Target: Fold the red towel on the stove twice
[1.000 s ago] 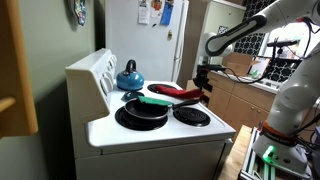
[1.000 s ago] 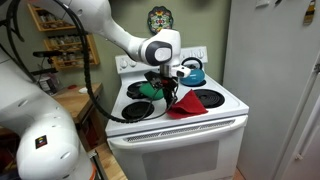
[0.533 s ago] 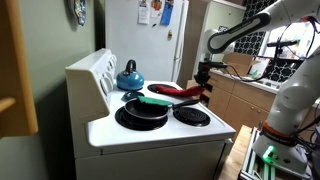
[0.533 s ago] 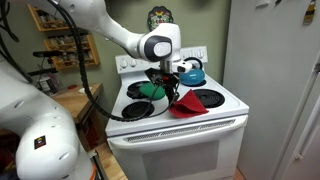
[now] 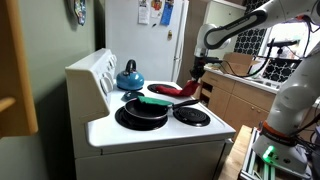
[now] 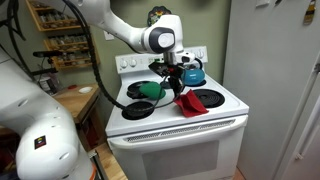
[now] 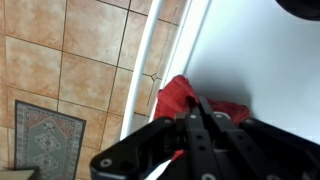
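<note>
One edge of the red towel (image 6: 189, 104) is grasped by the gripper (image 6: 178, 80), and the cloth hangs down from it near the middle of the frame. Its lower part rests on the table (image 6: 180, 126) (here this is the white top of the stove (image 5: 150, 131)). In the wrist view the fingers (image 7: 207, 128) are seen clenched, with red towel (image 7: 178, 96) bunched between and above them, so the grip is judged to be firm. In an exterior view the gripper (image 5: 197, 74) is held above the right of the frame, and the red towel (image 5: 178, 91) is stretched below it towards the centre.

A fold is judged to be in hand: one side is lifted and the other side is left lying. Whether this is the first fold or the second cannot be told surely, because the cloth is seen only partly.

For the next move, the held edge should be carried across the lying part and lowered until the two edges meet. Only then should the fingers be released. The lying part must not be dragged, so the path should be an arc and not a straight pull.

Some care is needed for the neighbours: the blue kettle (image 6: 192, 70) stands just behind the gripper, in the upper middle of the frame, and the green utensil (image 5: 155, 101) lies on the black pan (image 5: 140, 113), near the cloth.
</note>
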